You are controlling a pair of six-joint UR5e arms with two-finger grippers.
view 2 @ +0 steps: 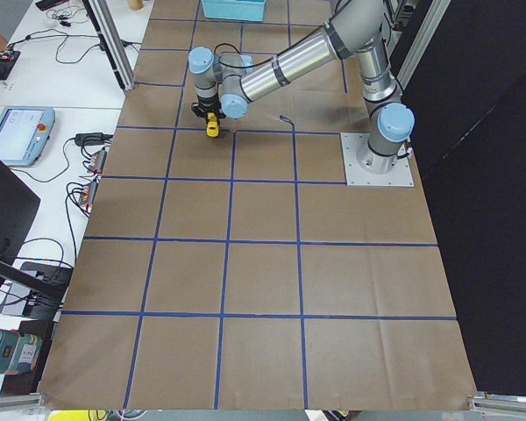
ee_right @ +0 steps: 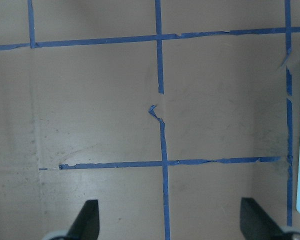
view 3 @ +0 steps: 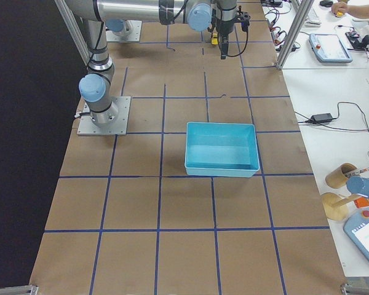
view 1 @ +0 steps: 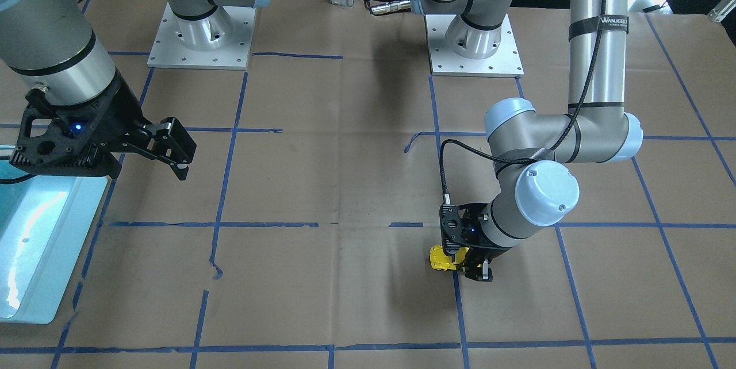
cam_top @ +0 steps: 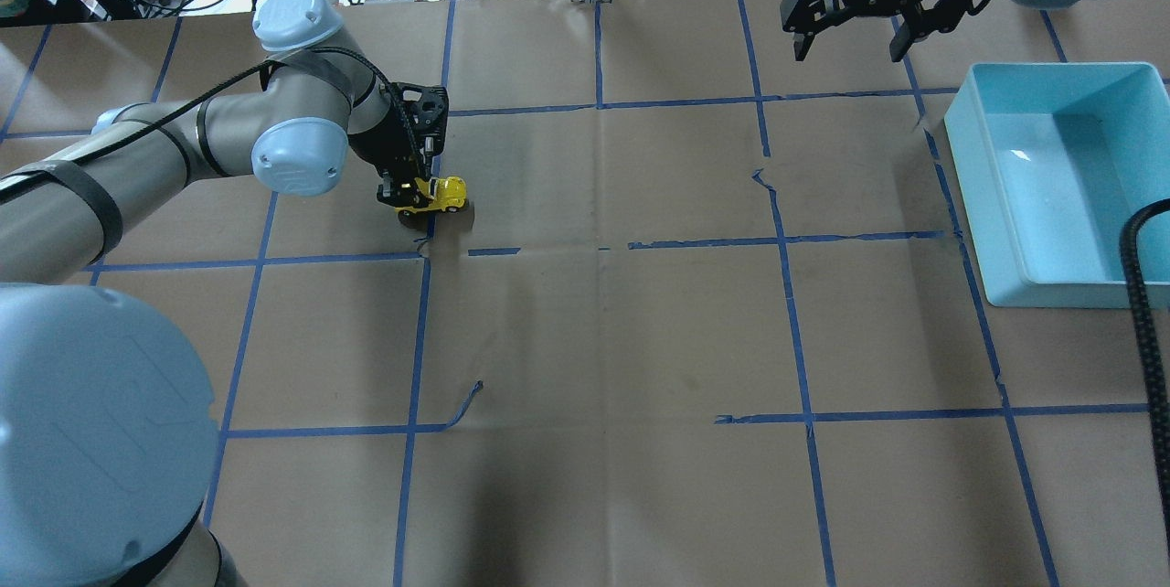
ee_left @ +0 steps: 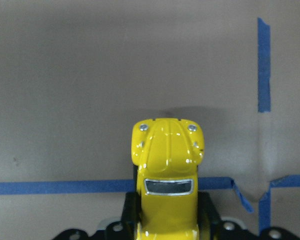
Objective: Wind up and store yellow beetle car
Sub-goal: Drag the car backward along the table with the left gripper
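Left gripper point(cam_top: 413, 196) is clamped on the yellow beetle car point(cam_top: 447, 194), fingers point(ee_left: 208, 216) pinching the body flanks at the rear half. The nose sticks out ahead, clear of the jaws.

The car is at about 10 o'clock from table centre in the overhead view, right next to a blue tape crossing. It's held low, with its shadow tight under it. I can't tell if the wheels are touching the paper.

My read on the grasp: side pinch and low wrist keep the wheels facing down, so the arm can press and drag the car backward to load the spring. That makes this the wind-up step, with storing not yet done.

Right gripper point(cam_top: 850, 46) is spread wide with nothing in it, hanging at about 1 o'clock, high off the table point(cam_top: 603, 331). It's just at the far corner of the light-blue bin point(cam_top: 971, 194). It's probably parked there to stay out of the drag path, possibly ready for a handover.

The bin sits at 3 o'clock by the right edge. It's well apart from the car, so a long carry or a pass is needed.

Count:
- cars: 1
- bins: 1
- arms: 2
- grippers: 2 (1 loaded, 1 free)
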